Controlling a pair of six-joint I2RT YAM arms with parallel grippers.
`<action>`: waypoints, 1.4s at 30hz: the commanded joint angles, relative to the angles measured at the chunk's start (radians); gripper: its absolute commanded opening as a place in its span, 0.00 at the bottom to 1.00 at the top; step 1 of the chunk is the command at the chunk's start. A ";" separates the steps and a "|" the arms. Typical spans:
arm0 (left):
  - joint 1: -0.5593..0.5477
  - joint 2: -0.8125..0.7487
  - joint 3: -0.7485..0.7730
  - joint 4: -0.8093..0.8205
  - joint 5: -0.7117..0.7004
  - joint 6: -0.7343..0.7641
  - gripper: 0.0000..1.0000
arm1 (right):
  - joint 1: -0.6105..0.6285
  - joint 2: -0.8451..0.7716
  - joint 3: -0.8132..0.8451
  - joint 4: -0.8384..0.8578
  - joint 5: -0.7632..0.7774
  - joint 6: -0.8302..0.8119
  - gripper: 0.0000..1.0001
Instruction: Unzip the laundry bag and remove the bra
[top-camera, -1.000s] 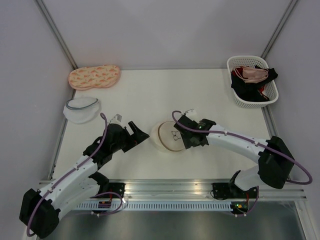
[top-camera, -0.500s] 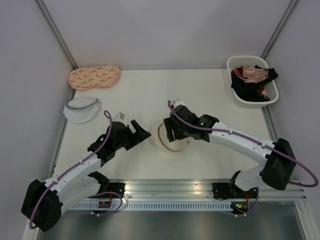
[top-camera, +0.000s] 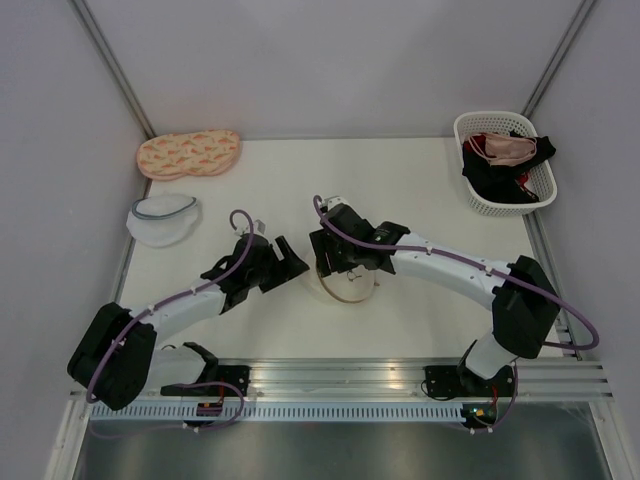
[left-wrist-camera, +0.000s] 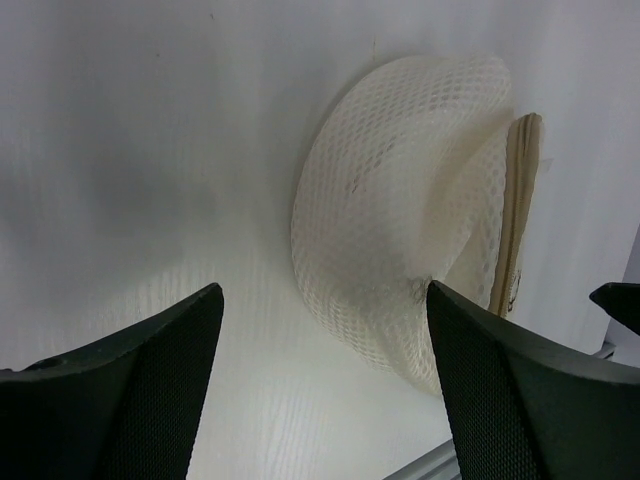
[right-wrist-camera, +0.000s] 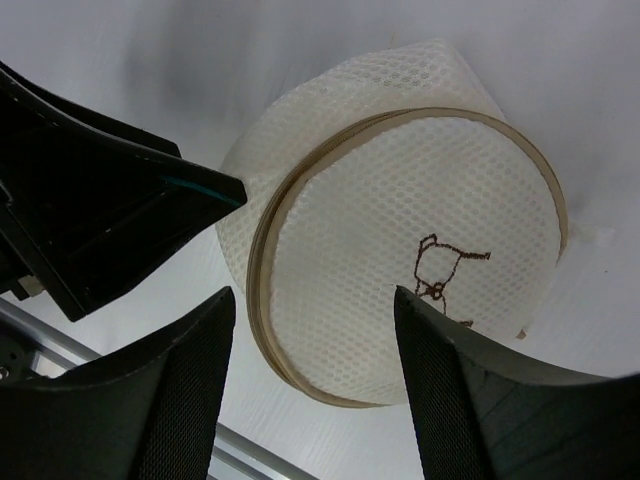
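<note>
Bag (top-camera: 347, 287) on the table (top-camera: 420, 180), right between left tool (top-camera: 292, 258) and right tool (right-wrist-camera: 312, 298).
Both gape wide, holding nothing; our right hangs over the flat zip-rimmed face, left faces the domed side (no bra showing), so we reckon right's nearer the rim.

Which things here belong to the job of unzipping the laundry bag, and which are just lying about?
Job: laundry bag, left tool, right tool (both open).
Lying about: white mesh pouch, peach pouch, basket, pink garment, black garment.
</note>
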 joint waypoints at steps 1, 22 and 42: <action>-0.001 0.045 0.024 0.139 0.013 0.054 0.85 | 0.003 0.041 0.043 0.036 0.020 -0.005 0.70; -0.002 0.251 -0.060 0.432 0.184 0.017 0.02 | -0.009 0.096 0.034 0.057 0.003 0.012 0.57; -0.002 0.213 -0.095 0.486 0.208 -0.040 0.02 | 0.039 0.240 0.024 0.053 0.025 0.070 0.24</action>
